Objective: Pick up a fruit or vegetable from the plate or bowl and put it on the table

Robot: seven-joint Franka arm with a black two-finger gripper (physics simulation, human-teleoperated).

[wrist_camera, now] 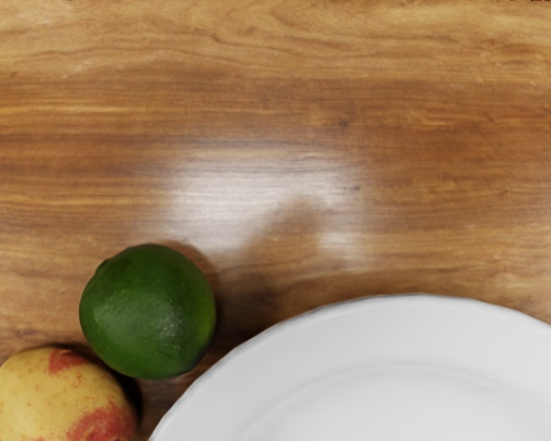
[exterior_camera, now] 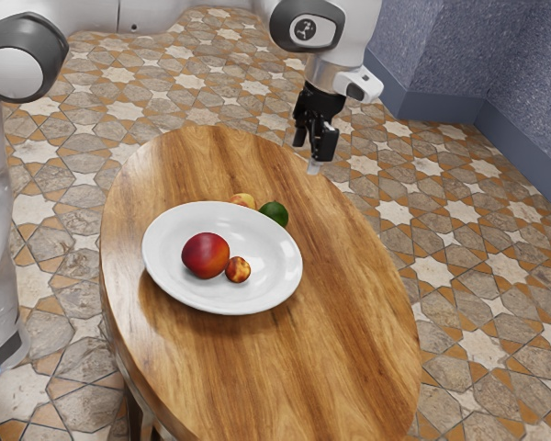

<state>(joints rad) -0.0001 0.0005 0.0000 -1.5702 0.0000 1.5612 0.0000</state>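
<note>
Pretty homey vibe tbh, I'd say somebody's house, maybe a dining spot, can't pin down the exact room tho: oval wooden table, white plate with fruit on it, star-patterned tile floor, speckled bluish walls with a plain blue-grey baseboard

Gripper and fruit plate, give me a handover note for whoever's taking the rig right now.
Gripper: open, nothing held, raised above the table beyond the plate's rim.
On the plate: a large red fruit and a small orange-red fruit.
On the table beside the plate: a green lime and a yellow-red fruit.
Done: two pieces lie on the table, but whether either came off the plate can't be told.
Left: if neither did, pick one off the plate and set it down on the table.
</note>
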